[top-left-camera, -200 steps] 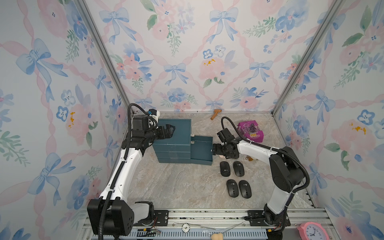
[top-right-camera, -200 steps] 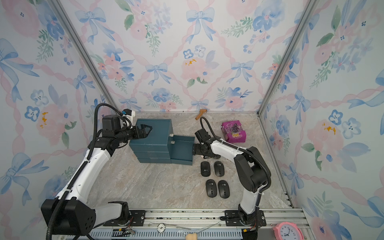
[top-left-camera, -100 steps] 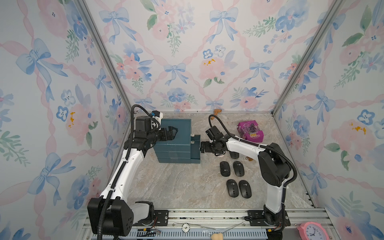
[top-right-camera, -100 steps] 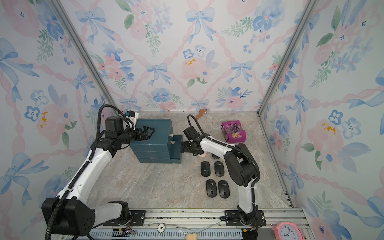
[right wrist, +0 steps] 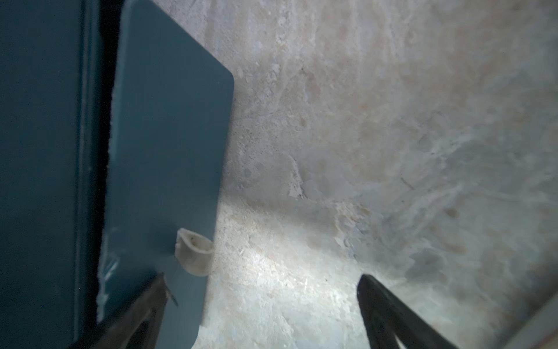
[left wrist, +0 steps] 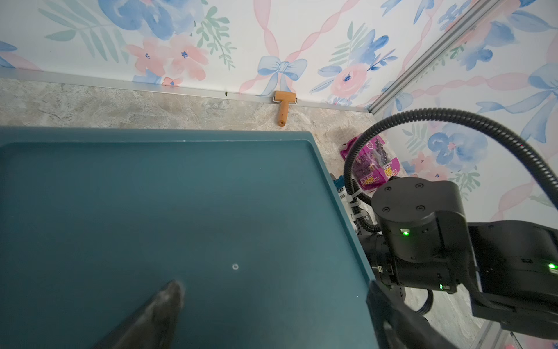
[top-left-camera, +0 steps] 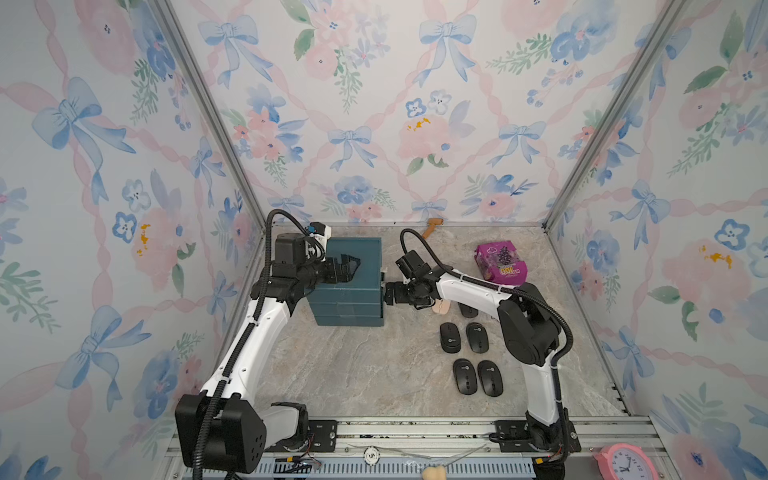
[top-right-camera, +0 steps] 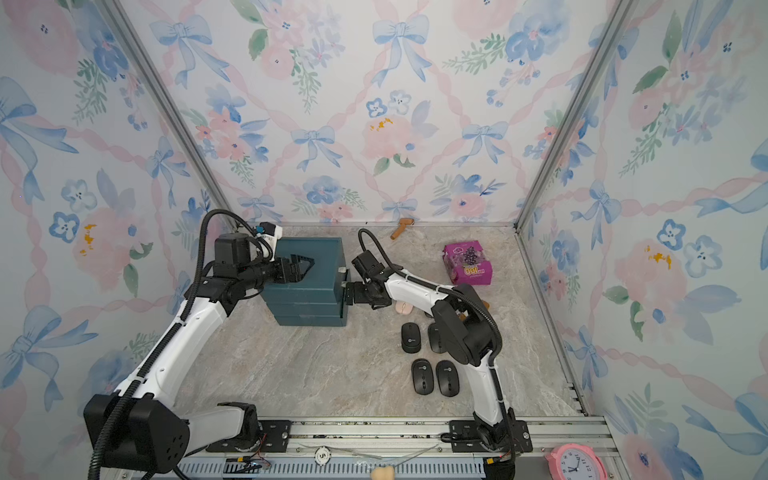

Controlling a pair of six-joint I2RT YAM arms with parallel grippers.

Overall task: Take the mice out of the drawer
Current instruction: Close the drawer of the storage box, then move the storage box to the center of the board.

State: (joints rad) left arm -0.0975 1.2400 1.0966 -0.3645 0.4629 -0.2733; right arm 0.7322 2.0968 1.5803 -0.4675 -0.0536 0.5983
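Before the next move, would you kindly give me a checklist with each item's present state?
1. Right end effector open and empty: ok.
2. Left end effector over the cabinet top, away from the drawer front: ok.
3. Drawer front flush with the cabinet: cannot tell; the right wrist view shows a dark gap beside it.
4. Mice on the table: ok; four black mice, the pink mouse, and a fifth black mouse half hidden under the right arm.
5. Drawer emptied: cannot tell.
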